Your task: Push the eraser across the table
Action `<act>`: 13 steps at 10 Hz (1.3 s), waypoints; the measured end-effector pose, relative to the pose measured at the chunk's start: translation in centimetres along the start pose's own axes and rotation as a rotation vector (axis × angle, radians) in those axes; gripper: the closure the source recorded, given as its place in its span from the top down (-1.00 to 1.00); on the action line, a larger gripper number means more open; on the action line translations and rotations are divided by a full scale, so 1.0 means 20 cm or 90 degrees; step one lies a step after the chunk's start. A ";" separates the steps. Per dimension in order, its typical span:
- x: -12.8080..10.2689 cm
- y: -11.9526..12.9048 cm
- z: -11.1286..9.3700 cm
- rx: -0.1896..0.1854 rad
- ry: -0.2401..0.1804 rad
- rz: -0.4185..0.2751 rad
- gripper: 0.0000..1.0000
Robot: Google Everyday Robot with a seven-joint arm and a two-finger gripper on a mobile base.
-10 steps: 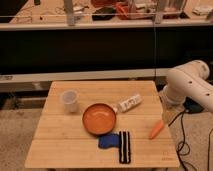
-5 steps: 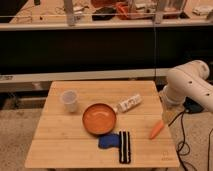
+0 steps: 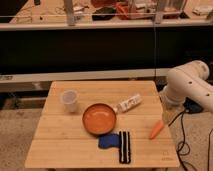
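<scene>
Six things sit on the light wooden bench [image 3: 60, 150], and the orange bowl [image 3: 99, 120] near its middle serves as the landmark for all of them. The eraser [image 3: 124, 147], a long black block with pale stripes, lies flat just in front of the bowl and slightly to its right. Its length runs from the bowl toward the bench's near edge, and its near end is close to that edge. A small blue pad [image 3: 107, 141] lies directly in front of the bowl, right against the eraser's left side; whether the two touch cannot be told. A clear cup [image 3: 69, 101] stands upright behind and to the left of the bowl. A white tube [image 3: 129, 104] lies on its side at a slant just behind and to the right of the bowl. An orange carrot [image 3: 156, 129] lies well to the bowl's right, near the bench's right edge.

The white arm [image 3: 190, 85] stands farther right of the bowl, beyond that edge. Its end effector [image 3: 169, 114] hangs downward high above the carrot, fingers spread and gripping nothing, well apart from the eraser.
</scene>
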State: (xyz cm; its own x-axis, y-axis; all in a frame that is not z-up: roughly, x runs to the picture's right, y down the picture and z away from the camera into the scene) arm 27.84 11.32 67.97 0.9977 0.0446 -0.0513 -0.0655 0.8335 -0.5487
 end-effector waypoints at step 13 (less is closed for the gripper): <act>-0.16 0.27 0.06 -0.035 -0.033 0.018 0.60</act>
State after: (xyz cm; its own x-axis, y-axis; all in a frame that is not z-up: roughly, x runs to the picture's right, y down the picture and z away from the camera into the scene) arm 24.33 16.46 66.19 0.9948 0.0984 -0.0248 -0.0939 0.7998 -0.5929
